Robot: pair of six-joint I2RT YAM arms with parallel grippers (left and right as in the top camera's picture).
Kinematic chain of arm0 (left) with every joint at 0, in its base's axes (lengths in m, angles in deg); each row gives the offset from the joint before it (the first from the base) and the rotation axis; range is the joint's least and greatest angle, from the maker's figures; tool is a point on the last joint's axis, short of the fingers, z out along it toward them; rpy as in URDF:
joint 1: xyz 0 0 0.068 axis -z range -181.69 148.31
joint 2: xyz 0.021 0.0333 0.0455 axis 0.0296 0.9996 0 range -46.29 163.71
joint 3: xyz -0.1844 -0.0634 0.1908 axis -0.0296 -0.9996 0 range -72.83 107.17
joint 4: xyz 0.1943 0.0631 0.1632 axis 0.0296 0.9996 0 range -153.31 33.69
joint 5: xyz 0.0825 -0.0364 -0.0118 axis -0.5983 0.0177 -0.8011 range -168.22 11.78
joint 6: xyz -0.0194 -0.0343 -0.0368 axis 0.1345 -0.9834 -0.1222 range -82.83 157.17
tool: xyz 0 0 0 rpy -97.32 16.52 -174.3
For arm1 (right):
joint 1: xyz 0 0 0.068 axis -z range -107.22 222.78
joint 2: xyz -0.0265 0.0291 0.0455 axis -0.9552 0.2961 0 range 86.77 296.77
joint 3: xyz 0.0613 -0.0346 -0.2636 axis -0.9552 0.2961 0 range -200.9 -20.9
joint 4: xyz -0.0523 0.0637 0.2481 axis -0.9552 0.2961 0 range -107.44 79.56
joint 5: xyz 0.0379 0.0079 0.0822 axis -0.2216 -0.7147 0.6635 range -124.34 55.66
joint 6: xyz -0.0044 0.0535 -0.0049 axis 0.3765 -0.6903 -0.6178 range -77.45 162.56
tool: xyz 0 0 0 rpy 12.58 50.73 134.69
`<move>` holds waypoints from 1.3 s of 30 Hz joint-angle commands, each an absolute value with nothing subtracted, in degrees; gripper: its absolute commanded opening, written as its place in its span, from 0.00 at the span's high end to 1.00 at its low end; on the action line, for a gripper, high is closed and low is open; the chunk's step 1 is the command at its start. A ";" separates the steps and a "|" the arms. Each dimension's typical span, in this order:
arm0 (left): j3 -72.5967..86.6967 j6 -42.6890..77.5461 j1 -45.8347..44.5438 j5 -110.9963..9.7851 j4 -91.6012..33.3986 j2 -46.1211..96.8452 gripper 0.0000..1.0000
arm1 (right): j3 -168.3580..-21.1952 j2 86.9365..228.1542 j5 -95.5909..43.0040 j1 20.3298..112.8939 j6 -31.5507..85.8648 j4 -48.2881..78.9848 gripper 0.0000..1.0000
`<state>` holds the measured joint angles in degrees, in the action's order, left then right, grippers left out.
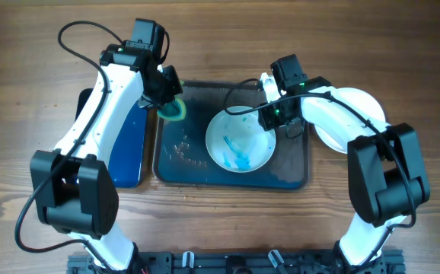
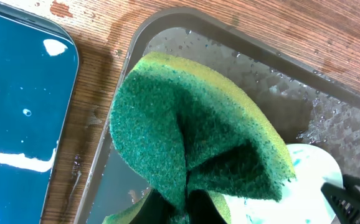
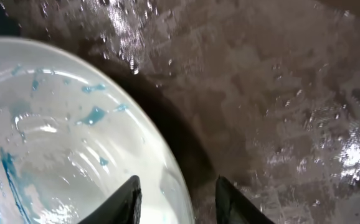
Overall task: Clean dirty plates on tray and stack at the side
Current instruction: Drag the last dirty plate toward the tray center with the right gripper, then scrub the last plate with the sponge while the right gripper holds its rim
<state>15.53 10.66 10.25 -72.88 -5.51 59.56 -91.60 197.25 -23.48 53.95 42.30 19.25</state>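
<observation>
One white plate (image 1: 239, 144) with blue-teal smears lies in the middle of the dark tray (image 1: 292, 176). My left gripper (image 1: 170, 105) is shut on a folded green and yellow sponge (image 1: 176, 112) over the tray's far left corner. In the left wrist view the sponge (image 2: 192, 137) hangs above the tray rim (image 2: 136, 46), with the plate's edge (image 2: 311, 165) at lower right. My right gripper (image 1: 275, 122) is open at the plate's far right rim. In the right wrist view its fingers (image 3: 177, 202) straddle the plate rim (image 3: 55, 124) over the wet tray floor (image 3: 279, 93).
White plates (image 1: 351, 114) lie on the wood table right of the tray, partly under my right arm. A narrow glossy blue tray (image 1: 129, 144) lies left of the dark tray and also shows in the left wrist view (image 2: 18, 93). Water drops and smears wet the tray floor.
</observation>
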 commanded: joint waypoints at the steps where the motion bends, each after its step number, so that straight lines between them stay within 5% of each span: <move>1: 16.32 9.90 10.18 -73.80 -5.64 58.84 0.96 | -90.83 197.27 -22.98 54.03 40.73 19.73 0.85; 6: 16.32 9.90 10.18 -73.80 -5.66 58.84 0.96 | -86.33 197.27 -20.49 53.99 34.04 17.24 0.84; 8: 16.32 9.90 10.18 -73.80 -5.66 58.84 0.96 | -85.91 197.27 -20.51 54.10 30.04 18.09 0.96; 16: 14.46 9.86 10.77 -73.77 -6.82 58.88 0.96 | -86.00 197.25 -11.18 55.54 7.75 18.44 0.96; 30: 2.07 9.90 20.89 -69.64 -24.39 63.03 0.96 | -84.93 197.25 -10.24 54.19 11.81 13.02 0.96; 39: 2.07 12.96 22.53 -62.30 -24.85 71.58 0.96 | -84.93 197.25 -9.78 54.19 12.51 12.93 0.96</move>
<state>2.55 11.17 21.51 -67.65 -25.81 68.19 -85.41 196.79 -11.64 54.45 11.38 13.33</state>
